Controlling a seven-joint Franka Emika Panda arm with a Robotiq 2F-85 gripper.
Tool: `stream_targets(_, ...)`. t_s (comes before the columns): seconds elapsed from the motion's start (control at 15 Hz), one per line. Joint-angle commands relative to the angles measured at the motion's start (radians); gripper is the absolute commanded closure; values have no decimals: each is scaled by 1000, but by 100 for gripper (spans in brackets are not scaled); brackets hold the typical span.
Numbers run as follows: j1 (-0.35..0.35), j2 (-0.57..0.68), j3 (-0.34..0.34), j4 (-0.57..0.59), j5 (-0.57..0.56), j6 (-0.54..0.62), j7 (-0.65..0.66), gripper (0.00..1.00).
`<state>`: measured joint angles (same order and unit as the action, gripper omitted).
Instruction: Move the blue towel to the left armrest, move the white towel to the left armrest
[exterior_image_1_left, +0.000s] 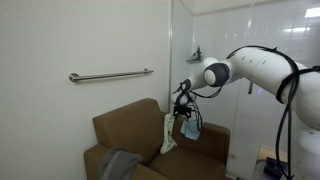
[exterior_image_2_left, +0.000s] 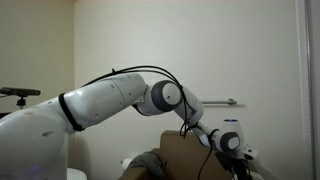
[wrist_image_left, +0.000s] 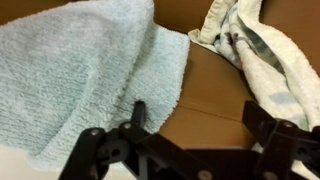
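The blue towel (wrist_image_left: 80, 75) lies bunched on the brown armchair (wrist_image_left: 215, 85), at the left of the wrist view. It touches the left finger of my gripper (wrist_image_left: 200, 112). The white towel (wrist_image_left: 270, 55), with grey stripes, lies crumpled at the upper right. My gripper is open, with the blue towel's edge and brown chair between its fingers. In an exterior view my gripper (exterior_image_1_left: 184, 104) hovers over the chair's right side, just above the blue towel (exterior_image_1_left: 190, 128), and the white towel (exterior_image_1_left: 169, 136) hangs beside it. In the exterior view from behind the arm, the gripper (exterior_image_2_left: 232, 142) is over the chair and the towels are hidden.
A grey cloth (exterior_image_1_left: 118, 164) lies on the chair's left armrest. A metal grab bar (exterior_image_1_left: 110, 74) is fixed to the wall above the chair (exterior_image_1_left: 125, 125). A glass partition (exterior_image_1_left: 215, 40) stands behind the arm. The arm fills much of the exterior view from behind it (exterior_image_2_left: 110, 100).
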<state>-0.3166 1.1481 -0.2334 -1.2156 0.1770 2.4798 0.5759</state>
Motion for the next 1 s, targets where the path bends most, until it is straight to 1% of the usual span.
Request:
stream_targets(0.0,50,-7,-50,-10,6,-152,122,0)
stream_targets(0.13,69,-6,-49,-15,1,-239,169,0)
stream_targets(0.33,91,-13,-32,-31,20,-286,236,0)
stream_targets(0.47,113,-15,-31,-42,17,-287,288,0)
stream_targets(0.6,119,-6,-27,-29,7,-290,332,0)
stream_targets(0.8,136,-20,-32,-51,16,-272,375,0)
stream_targets(0.93,131,-23,-30,-55,23,-272,406,0)
